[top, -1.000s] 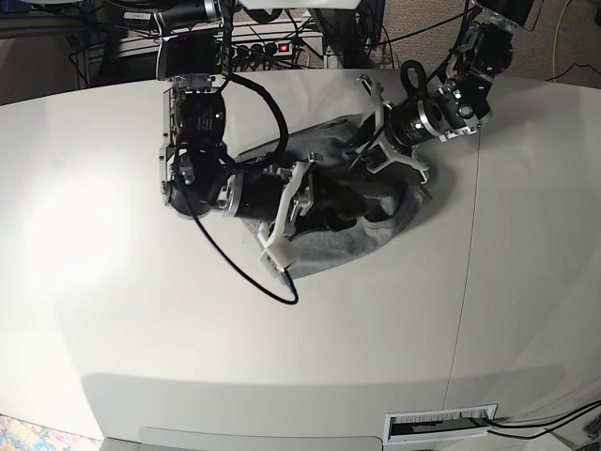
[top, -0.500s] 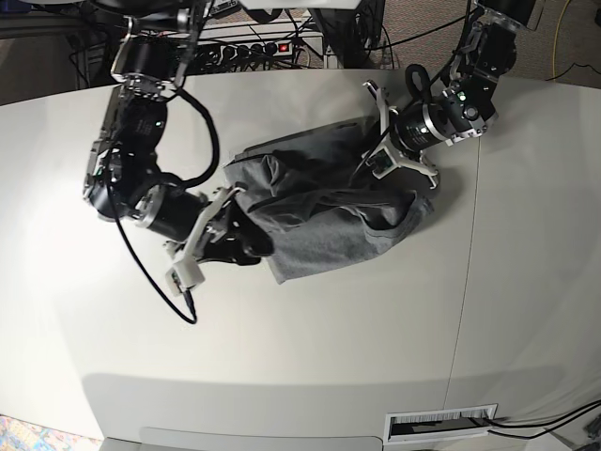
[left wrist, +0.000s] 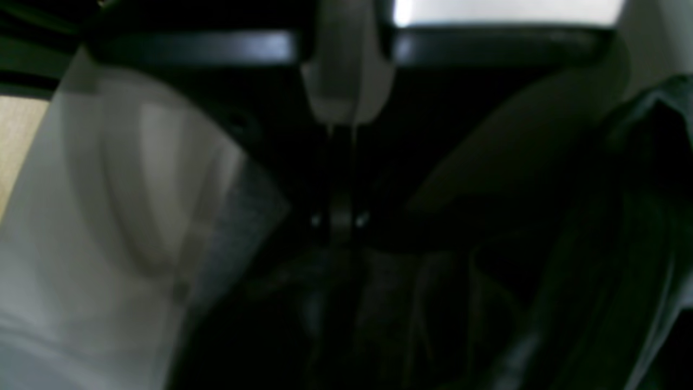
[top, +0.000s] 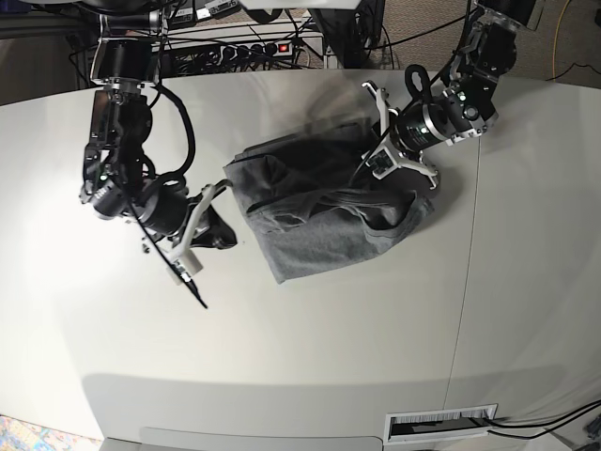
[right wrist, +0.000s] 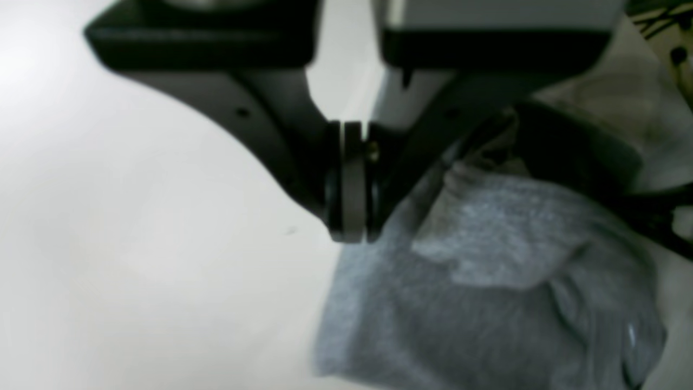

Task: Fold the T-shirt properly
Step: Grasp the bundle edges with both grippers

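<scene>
well, the right gripper has its two pads pressed flat together with nothing caught between them, and it hangs just off the cloth over bare table. from the base view that gripper sits at about nine o'clock of the t-shirt, close beside its edge but apart from it. the left gripper is at the garment's one o'clock corner, held well above the table; its own camera is so dark and blurred that i cannot tell whether the fingers are pinching cloth or spread. the t-shirt lies in a rumpled grey heap a little above the middle of the white table, with loose folds and a dark hollow running across its centre. behind the table, at twelve o'clock, a power strip and a tangle of cables sit on the floor.
</scene>
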`<act>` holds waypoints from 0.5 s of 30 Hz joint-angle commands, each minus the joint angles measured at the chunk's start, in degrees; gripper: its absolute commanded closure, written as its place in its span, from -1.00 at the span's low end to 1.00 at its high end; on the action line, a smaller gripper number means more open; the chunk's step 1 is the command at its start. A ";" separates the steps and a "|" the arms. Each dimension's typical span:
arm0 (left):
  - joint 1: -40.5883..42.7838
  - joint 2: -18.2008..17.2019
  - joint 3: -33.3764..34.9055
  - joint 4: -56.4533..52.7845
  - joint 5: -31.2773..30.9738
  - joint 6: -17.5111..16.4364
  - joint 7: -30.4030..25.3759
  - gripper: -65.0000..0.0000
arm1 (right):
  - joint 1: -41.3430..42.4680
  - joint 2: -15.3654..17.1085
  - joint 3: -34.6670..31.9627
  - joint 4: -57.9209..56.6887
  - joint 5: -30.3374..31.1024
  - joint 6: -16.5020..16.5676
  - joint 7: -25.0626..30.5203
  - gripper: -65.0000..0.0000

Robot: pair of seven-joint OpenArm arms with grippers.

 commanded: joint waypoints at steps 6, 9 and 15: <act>-0.44 -0.31 -0.22 1.18 -0.59 0.24 -1.42 1.00 | 1.09 0.33 -11.08 -0.48 -0.17 0.08 3.56 1.00; -0.44 -0.31 -0.22 1.18 -0.59 0.24 -1.40 1.00 | 1.09 0.33 -16.13 -0.46 5.09 0.08 -0.17 1.00; -0.44 -0.33 -0.22 1.18 -0.57 0.26 -1.38 1.00 | 1.09 0.35 -19.41 -0.42 13.64 0.08 -6.82 1.00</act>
